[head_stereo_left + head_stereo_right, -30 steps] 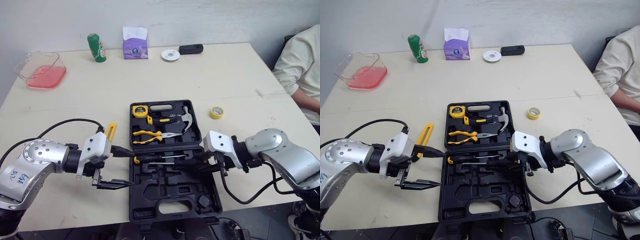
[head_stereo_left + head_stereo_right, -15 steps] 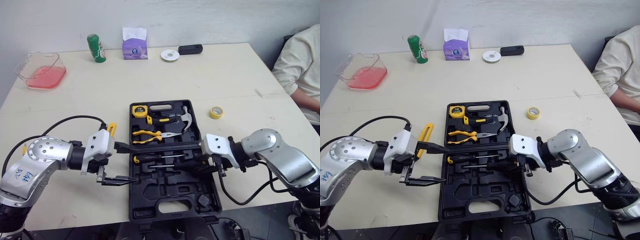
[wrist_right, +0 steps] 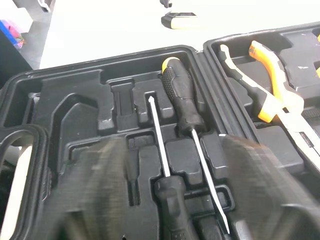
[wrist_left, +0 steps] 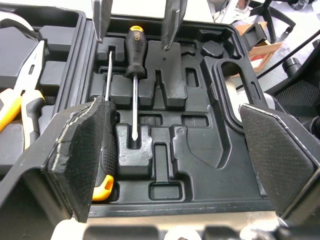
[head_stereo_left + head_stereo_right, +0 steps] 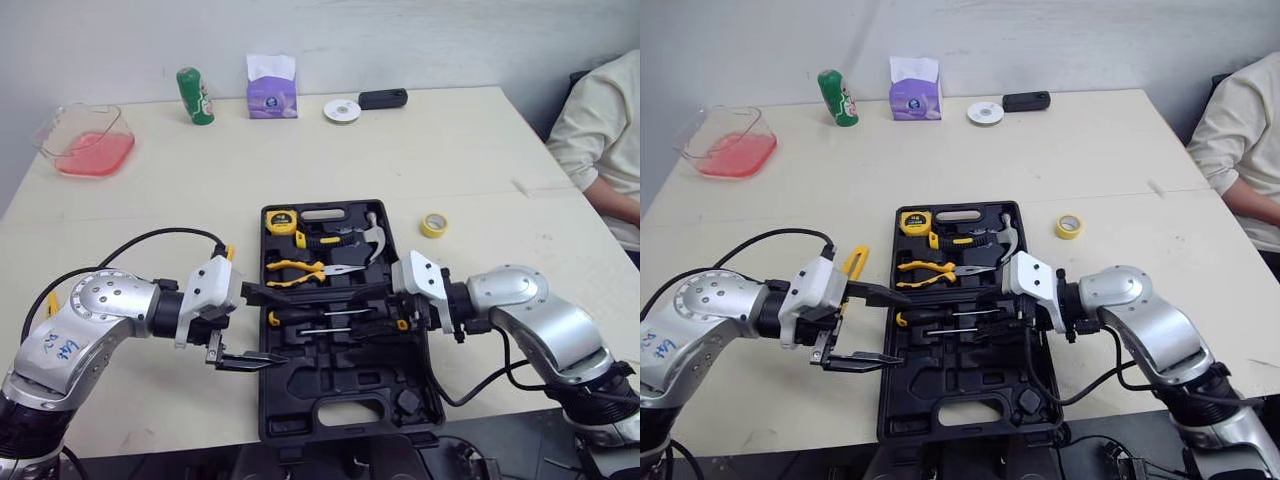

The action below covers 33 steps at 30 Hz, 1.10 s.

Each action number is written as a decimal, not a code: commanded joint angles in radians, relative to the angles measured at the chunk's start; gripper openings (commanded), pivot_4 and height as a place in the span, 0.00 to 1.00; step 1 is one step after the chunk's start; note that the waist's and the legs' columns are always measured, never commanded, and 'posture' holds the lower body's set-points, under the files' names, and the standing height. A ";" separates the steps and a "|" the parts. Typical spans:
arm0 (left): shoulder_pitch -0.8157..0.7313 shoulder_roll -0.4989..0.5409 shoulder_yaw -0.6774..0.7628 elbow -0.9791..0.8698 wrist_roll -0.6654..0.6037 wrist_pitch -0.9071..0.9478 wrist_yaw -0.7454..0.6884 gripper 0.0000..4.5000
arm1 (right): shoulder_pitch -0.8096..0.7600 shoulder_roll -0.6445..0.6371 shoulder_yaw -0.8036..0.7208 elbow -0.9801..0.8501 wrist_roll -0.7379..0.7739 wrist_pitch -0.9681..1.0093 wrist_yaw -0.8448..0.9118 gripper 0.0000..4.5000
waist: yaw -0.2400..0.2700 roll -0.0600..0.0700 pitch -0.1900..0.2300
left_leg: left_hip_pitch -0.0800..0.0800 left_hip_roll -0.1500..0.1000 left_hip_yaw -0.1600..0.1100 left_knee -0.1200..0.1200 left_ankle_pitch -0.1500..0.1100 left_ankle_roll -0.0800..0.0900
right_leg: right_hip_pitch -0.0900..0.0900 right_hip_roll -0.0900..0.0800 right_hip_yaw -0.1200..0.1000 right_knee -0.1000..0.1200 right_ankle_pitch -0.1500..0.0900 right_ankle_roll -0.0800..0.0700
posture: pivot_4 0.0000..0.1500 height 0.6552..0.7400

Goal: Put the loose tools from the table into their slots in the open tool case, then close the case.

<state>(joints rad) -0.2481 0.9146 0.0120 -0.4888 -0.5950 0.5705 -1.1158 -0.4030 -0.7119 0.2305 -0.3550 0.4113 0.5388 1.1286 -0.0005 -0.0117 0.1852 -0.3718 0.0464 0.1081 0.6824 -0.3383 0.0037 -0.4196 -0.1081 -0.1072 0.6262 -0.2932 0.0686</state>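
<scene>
Reaching in from the case's left side, the left gripper has its two fingers spread wide. One lies near the hinge line and one lower, over the near half of the tool case, and it holds nothing. Facing it from the right, the right gripper is parted too, with a finger on either side of the black handle of one screwdriver and no visible squeeze on it. That one and a second screwdriver lie head to tail in neighbouring slots of the near half. To my eye the grippers bracket the row to press the pair home rather than lift anything.

Pliers, hammer and tape measure already sit in the far half, and several moulded slots nearer the robot are bare. The case lies open and flat, midway along the near edge of the table. A yellow-handled tool is out on the table just beside the case's left edge, partly behind the left gripper. A roll of yellow tape lies off the case's far right corner. The job looks well along but unfinished.

A second ago the left gripper was just over the case's left rim; now it overlaps it a little more. The right one has slid further in over the case. Case and tools lie as they did.
</scene>
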 commanded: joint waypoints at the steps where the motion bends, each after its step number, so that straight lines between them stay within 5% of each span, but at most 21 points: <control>1: -0.021 -0.005 -0.008 0.005 0.010 -0.015 -0.004 1.00 | 0.011 0.020 0.012 0.021 -0.018 -0.057 0.004 0.22 | 0.000 0.000 0.000 | 0.000 0.000 0.000 0.000 0.000 0.000 | 0.000 0.000 0.000 0.000 0.000 0.000 | 1.00 0.82; 3: -0.026 -0.007 -0.010 0.006 0.007 -0.014 -0.003 1.00 | 0.013 0.031 0.024 0.055 -0.041 -0.084 0.004 0.01 | -0.001 0.000 0.000 | 0.000 0.000 0.000 0.000 0.000 0.000 | 0.000 0.001 0.000 0.001 0.000 0.000 | 1.00 0.82; 20: -0.035 -0.012 -0.018 0.019 0.012 -0.018 -0.003 1.00 | 0.043 -0.038 0.210 0.168 -0.274 0.030 -0.075 0.01 | 0.001 -0.007 -0.009 | 0.014 0.002 -0.001 -0.001 -0.002 0.000 | 0.012 0.000 0.001 -0.001 0.000 -0.001 | 1.00 0.82; 26: 0.036 -0.031 0.034 0.016 0.004 -0.007 0.058 1.00 | 0.048 0.048 0.020 0.054 -0.095 0.018 -0.128 0.01 | -0.003 -0.008 -0.013 | 0.015 0.001 -0.002 -0.001 -0.005 0.001 | 0.013 -0.002 0.001 0.000 0.000 -0.001 | 1.00 0.82; 33: 0.335 -0.149 0.369 -0.030 -0.076 0.083 0.285 1.00 | 0.108 -0.053 -0.321 -0.054 0.107 0.155 -0.139 0.01 | -0.002 0.001 -0.007 | 0.001 0.001 -0.001 -0.001 0.000 -0.001 | -0.001 -0.002 0.000 0.002 0.000 -0.001 | 1.00 0.82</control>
<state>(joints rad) 0.0347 0.7861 0.2736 -0.4791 -0.6389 0.6413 -0.8829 -0.3146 -0.7347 0.0031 -0.3695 0.4651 0.6739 0.9862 -0.0022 -0.0107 0.1780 -0.3714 0.0476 0.1067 0.6814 -0.3390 0.0035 -0.4201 -0.1104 -0.1075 0.6266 -0.2937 0.0677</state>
